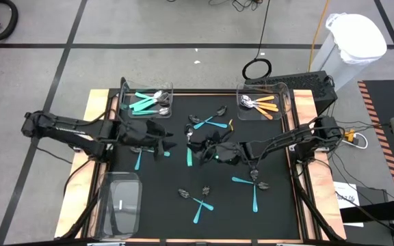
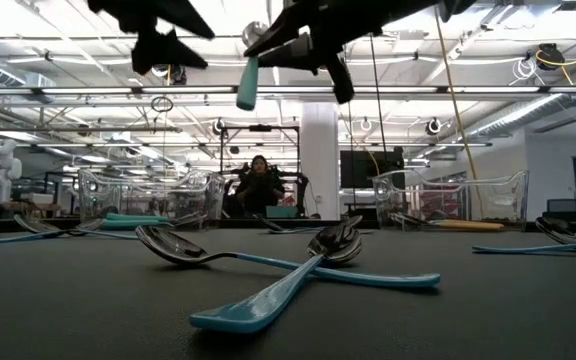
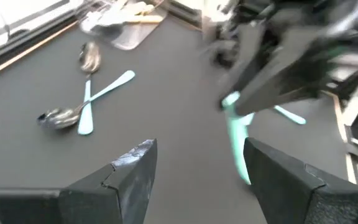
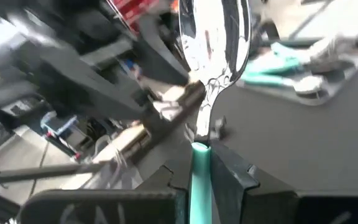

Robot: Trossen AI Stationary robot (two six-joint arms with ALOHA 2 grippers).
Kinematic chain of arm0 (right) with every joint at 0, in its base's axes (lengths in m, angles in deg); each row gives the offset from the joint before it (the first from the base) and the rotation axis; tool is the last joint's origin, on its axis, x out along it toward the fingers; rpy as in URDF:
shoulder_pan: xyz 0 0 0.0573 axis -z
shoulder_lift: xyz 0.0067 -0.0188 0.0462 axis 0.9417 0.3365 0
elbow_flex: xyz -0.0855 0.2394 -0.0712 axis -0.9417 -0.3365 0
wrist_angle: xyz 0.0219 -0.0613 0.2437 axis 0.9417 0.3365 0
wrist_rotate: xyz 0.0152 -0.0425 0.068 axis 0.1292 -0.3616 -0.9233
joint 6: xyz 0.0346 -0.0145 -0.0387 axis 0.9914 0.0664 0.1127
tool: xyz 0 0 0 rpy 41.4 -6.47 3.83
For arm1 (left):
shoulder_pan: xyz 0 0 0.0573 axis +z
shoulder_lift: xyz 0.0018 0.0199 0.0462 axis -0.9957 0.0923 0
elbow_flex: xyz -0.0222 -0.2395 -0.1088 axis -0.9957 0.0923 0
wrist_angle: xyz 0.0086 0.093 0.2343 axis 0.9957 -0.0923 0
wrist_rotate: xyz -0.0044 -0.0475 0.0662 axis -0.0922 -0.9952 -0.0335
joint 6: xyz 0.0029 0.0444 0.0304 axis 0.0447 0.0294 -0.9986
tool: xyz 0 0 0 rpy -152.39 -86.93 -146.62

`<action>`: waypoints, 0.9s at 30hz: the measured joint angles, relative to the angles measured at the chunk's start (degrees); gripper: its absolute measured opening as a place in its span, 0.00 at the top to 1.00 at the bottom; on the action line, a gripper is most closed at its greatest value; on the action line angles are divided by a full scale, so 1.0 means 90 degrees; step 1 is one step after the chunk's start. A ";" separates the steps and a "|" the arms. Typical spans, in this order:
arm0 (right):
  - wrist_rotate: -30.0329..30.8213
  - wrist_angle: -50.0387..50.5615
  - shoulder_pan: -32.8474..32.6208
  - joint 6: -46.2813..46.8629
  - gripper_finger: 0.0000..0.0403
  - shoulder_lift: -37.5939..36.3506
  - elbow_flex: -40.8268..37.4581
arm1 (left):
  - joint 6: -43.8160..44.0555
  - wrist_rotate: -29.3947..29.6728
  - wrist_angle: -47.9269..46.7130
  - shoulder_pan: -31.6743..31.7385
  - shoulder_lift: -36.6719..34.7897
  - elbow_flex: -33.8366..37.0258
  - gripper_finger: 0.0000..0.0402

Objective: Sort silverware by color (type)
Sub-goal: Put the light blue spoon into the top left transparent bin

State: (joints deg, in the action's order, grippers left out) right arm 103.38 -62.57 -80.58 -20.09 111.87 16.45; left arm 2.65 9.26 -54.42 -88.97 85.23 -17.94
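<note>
The black table (image 1: pixel 211 212) carries three clear bins: an empty one (image 1: pixel 122 201) at the near left corner, one (image 1: pixel 148 101) at the far left corner holding teal-handled pieces, and one (image 1: pixel 262 102) at the far right corner holding orange-handled pieces (image 1: pixel 265 104). No brand, label or writing can be read on any of them.

The left gripper (image 1: pixel 161 139) hangs over the left half of the table, its fingers spread wide with nothing between them. The right gripper (image 1: pixel 195 147) is above the middle of the table, clamped tight on the handle of a teal spoon (image 4: pixel 207 74), which is lifted clear of the surface with its shiny bowl standing up past the fingertips.

Loose teal silverware lies on the table: a crossed pair (image 1: pixel 200 200) near the near edge, another pair (image 1: pixel 252 188) toward the right edge, more (image 1: pixel 209 120) near the far edge, and a crossed pair under the left arm.
</note>
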 joint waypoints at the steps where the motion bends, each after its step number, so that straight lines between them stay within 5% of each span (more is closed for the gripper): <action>1: -0.0001 -0.0147 0.0045 -0.0086 0.92 -0.0005 0.0000 | -0.0046 -0.0140 0.0042 0.0127 0.0002 0.0042 0.40; 11: -0.0602 -0.0843 0.0809 -0.0246 0.92 -0.0004 0.0000 | -0.0799 -0.1661 0.1496 0.1014 0.0165 0.0529 0.40; 21: -0.1879 -0.1283 0.1549 -0.0212 0.92 -0.0001 0.0000 | -0.0858 -0.1983 0.2824 0.1780 0.1003 0.0634 0.40; 27: -0.2403 -0.1279 0.1882 0.0046 0.91 -0.0001 0.0000 | -0.1626 -0.2085 0.3337 0.2068 0.1205 0.0634 0.58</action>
State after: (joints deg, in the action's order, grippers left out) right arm 81.76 -74.08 -63.64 -19.68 111.86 16.45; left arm -11.99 -9.51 -24.38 -70.35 96.07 -12.23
